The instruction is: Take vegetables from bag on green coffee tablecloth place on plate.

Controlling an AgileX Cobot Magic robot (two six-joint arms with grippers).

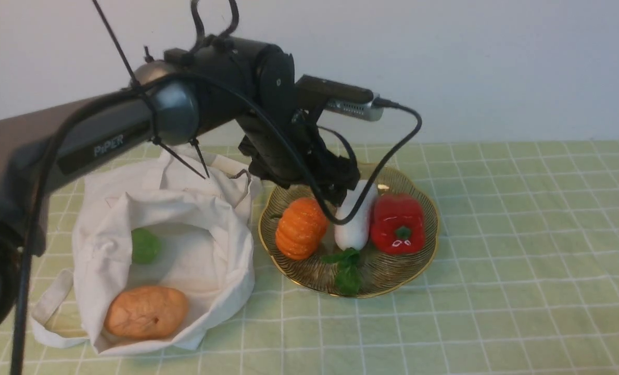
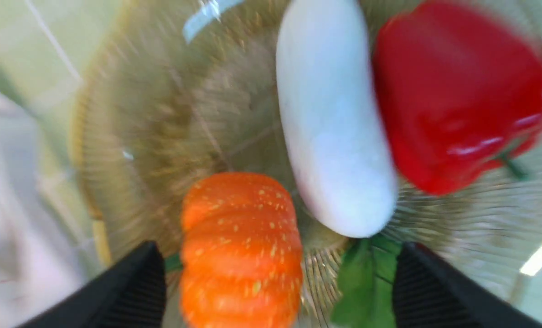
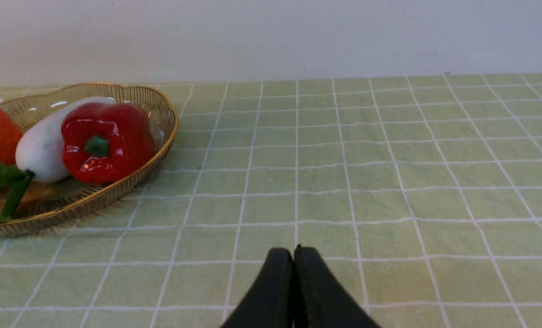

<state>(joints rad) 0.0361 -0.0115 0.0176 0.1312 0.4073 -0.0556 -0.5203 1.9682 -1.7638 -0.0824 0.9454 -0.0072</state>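
The white cloth bag point(image 1: 205, 245) lies open on the green checked tablecloth point(image 1: 502, 271), with a tan potato point(image 1: 146, 312) and a small green piece point(image 1: 145, 246) inside. To its right, the amber gold-rimmed plate point(image 1: 387, 276) holds the orange pumpkin point(image 1: 301, 227). My left gripper point(image 1: 340, 182) hovers over the plate. In the left wrist view this gripper point(image 2: 278, 248) is open, its fingers point(image 2: 134, 291) standing wide on either side of the pumpkin point(image 2: 241, 246) with a gap showing. In its own wrist view my right gripper point(image 3: 293, 251) is shut and empty, low over bare cloth.
A long white radish point(image 1: 356, 221) with green leaves point(image 1: 348, 271) and a glossy red bell pepper point(image 1: 398, 224) lie on the plate beside the pumpkin. The left arm and its cable cross above the bag. A pale wall closes off the far side of the table.
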